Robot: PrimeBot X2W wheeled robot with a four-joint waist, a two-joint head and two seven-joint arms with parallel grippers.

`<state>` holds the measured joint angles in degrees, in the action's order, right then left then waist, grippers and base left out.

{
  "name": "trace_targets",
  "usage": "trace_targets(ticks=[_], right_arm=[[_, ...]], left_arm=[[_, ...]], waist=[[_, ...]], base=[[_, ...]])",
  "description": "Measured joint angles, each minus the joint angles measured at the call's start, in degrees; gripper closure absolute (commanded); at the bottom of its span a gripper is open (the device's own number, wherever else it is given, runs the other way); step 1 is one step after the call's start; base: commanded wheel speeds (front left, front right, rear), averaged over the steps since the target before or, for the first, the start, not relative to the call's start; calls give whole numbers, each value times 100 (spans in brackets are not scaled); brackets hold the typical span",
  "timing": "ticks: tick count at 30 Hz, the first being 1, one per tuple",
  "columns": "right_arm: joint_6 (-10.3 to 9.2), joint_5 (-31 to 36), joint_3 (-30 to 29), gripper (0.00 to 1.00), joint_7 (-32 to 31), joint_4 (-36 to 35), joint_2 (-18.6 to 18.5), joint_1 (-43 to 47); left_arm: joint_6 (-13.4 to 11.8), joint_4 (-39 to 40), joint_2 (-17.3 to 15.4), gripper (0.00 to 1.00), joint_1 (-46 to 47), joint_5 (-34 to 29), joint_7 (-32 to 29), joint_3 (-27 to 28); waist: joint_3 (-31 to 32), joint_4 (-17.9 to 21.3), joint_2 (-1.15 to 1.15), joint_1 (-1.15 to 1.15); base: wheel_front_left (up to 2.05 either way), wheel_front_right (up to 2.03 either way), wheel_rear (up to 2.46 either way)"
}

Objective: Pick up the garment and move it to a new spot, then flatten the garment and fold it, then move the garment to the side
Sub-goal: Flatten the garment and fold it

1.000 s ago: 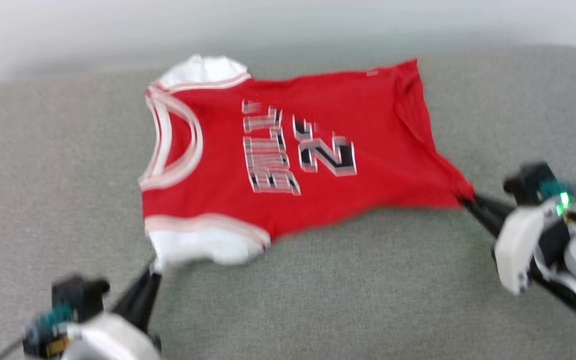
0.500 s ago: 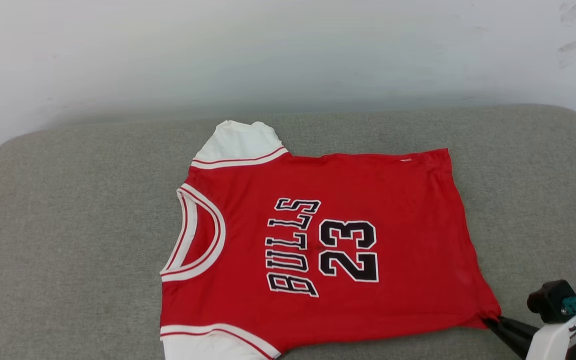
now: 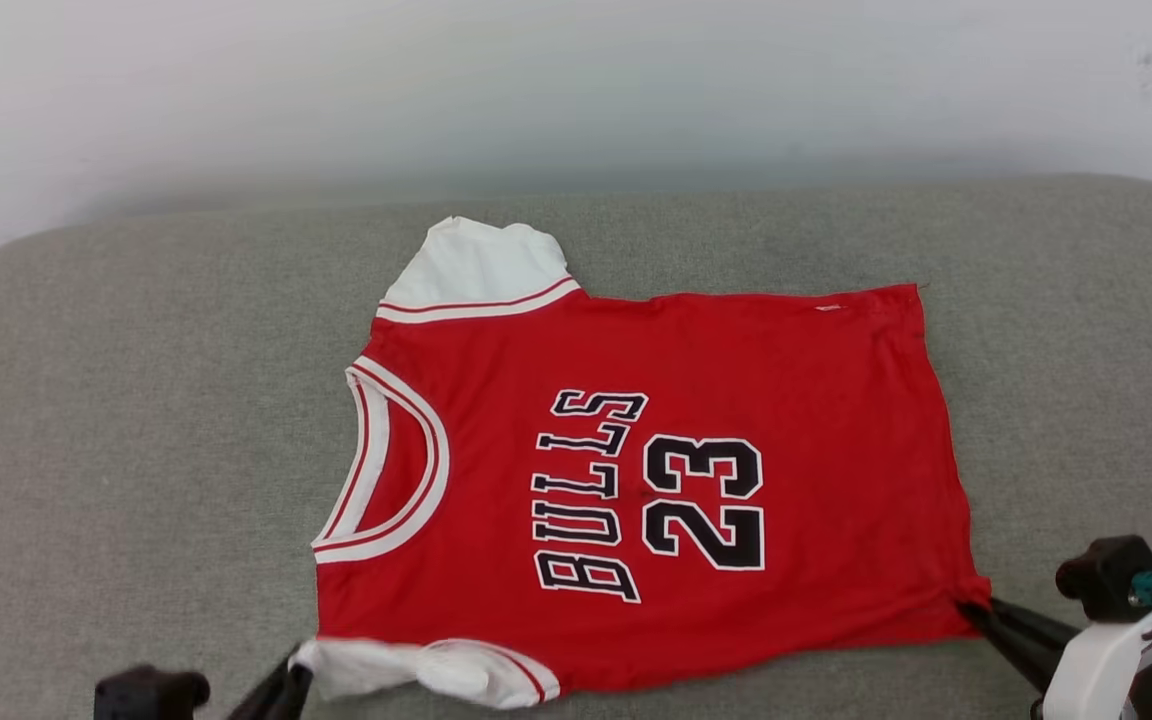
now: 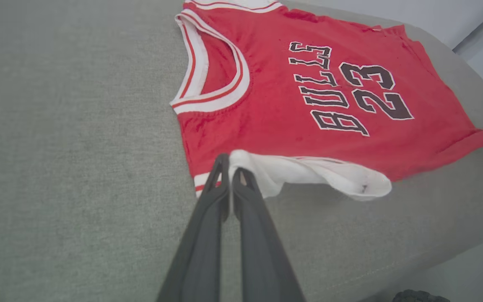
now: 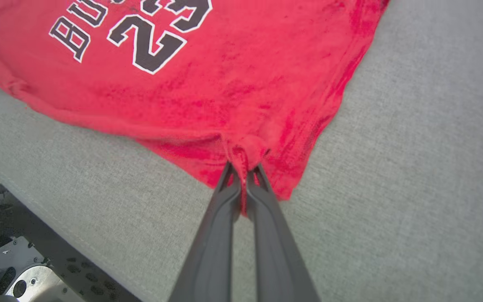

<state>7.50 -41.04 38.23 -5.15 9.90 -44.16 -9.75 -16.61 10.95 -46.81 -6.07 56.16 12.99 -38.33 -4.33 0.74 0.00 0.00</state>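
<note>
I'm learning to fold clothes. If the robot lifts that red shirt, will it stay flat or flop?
Probably flop: the shirt looks soft, its white sleeve sagging where the left gripper pinches it, its corner bunching at the right gripper. It is likely light too, since it lies thin on the cushion.

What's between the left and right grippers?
The garment: its near edge runs from the white sleeve in the left gripper to the hem corner in the right gripper, per head view.
</note>
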Motion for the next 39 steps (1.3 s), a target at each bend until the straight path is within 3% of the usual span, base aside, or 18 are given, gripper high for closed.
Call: trace_targets(ticks=[9, 16, 26, 33, 34, 35, 36, 37, 39], right_arm=[[0, 85, -843, 100, -255, -404, 202, -93], [0, 190, -1214, 100, -492, -524, 399, -347], [0, 339, -1059, 100, -651, 60, 734, -986], [1, 265, -844, 100, -617, 322, 802, -1192], [0, 223, -802, 100, -595, 393, 824, -1226], [0, 218, -797, 81, -570, 422, 834, -1238], [0, 218, -795, 5, -546, 448, 843, -1238], [0, 215, -795, 0, -536, 464, 851, -1235], [0, 181, -787, 0, -495, 434, 856, -1217]], left_arm=[[436, -307, -135, 100, 1624, -522, -522, 82], [642, -876, 129, 100, 2803, -862, -937, 10], [1053, -2145, 423, 100, 3466, -859, -1005, -46], [1341, -2773, 620, 100, 3587, -772, -1080, -178], [1413, -2916, 686, 45, 3616, -728, -1118, -204], [1429, -2965, 719, 0, 3634, -721, -1134, -225], [1460, -3003, 734, 0, 3663, -704, -1165, -235], [1478, -3022, 733, 0, 3694, -698, -1224, -246], [1500, -3017, 686, 0, 3743, -704, -1283, -247]], waist=[[-459, 17, 0, 0], [-1005, 49, 0, 1], [-1711, 218, 0, 2], [-1774, 256, 0, 1], [-1724, 257, 0, 1], [-1689, 256, 0, 1], [-1647, 253, 0, 1], [-1602, 248, 0, 1], [-1497, 234, 0, 1]], base=[[0, 0, 0], [0, 0, 0], [0, 0, 0], [0, 0, 0], [0, 0, 0], [0, 0, 0], [0, 0, 0], [0, 0, 0], [0, 0, 0]])
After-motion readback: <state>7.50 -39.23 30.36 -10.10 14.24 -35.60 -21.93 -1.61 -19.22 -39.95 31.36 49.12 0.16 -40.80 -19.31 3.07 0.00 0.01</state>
